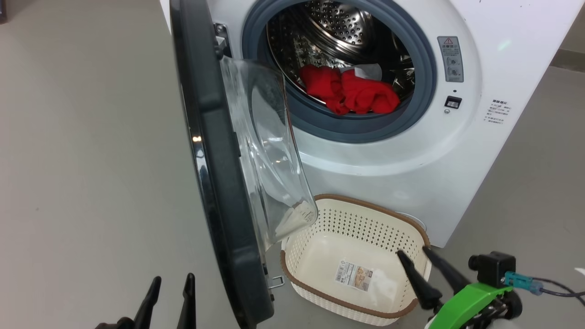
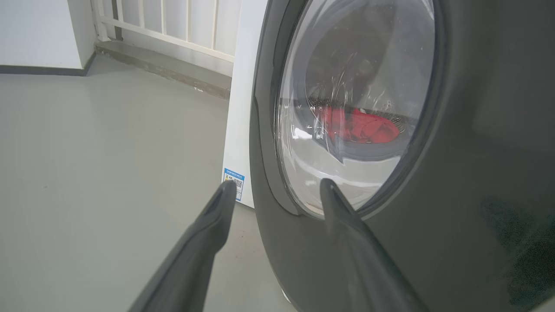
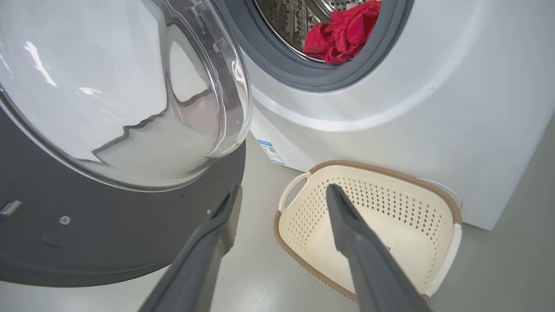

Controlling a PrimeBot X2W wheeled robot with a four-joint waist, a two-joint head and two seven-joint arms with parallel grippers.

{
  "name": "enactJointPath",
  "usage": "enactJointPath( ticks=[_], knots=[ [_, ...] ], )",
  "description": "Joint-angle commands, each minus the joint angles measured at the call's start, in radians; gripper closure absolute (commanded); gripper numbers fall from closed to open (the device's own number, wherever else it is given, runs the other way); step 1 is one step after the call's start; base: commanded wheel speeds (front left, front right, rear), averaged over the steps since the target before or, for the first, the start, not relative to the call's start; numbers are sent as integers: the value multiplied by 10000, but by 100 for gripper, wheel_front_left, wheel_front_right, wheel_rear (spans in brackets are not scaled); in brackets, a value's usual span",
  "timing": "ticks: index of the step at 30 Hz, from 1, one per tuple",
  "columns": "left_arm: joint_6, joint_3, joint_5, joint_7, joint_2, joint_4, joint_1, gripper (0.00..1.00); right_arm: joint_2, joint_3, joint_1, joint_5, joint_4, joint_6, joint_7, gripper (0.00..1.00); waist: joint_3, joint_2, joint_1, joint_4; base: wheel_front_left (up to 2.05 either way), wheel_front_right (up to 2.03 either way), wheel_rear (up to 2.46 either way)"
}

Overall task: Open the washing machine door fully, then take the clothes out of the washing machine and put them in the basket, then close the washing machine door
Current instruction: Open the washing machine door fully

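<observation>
Hanging half-swung beside the basket point(image 1: 365, 203), the washing machine door point(image 1: 215, 183) may be struck when the clothes point(image 1: 352, 91) at the drum's point(image 1: 338, 27) lip are reached for by the spread left gripper, the spread right gripper seemingly clear of it.

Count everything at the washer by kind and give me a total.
Washing machine: 1
Washing machine door: 1
Basket: 1
Heap of red clothes: 1 (separate garments cannot be told)
Claws: 2, left claw, right claw
Total: 6

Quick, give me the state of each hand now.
Left hand: open, holding nothing.
Right hand: open, holding nothing.
</observation>
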Motion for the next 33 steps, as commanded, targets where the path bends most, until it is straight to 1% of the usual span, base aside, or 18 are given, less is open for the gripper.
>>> enactJointPath(
  ticks=[1,7,10,13,19,33],
  knots=[
    [-27,348,73,-120,97,-243,-112,0,109,-331,-47,-737,-405,6,-133,0,6,-1,0,-5,0,0,0],
    [-16,371,72,-120,97,-292,-131,0,806,-2393,872,-3531,-1403,6,-135,0,2,-1,0,10,0,0,0],
    [-18,369,80,-120,97,-316,-130,0,1172,-3199,1299,-4504,-1910,6,-136,0,5,-1,0,27,0,0,0],
    [-27,377,76,-120,97,-330,-147,0,1461,-3787,1648,-5084,-2206,6,-136,0,16,-1,0,43,0,0,0],
    [-25,387,55,-120,97,-345,-156,0,1721,-4099,1985,-5594,-2194,6,-136,0,30,-1,0,41,0,0,0],
    [-26,411,4,-120,97,-332,-172,0,1857,-4138,1978,-5764,-2178,6,-137,0,4,-1,0,9,0,0,0]
  ],
)
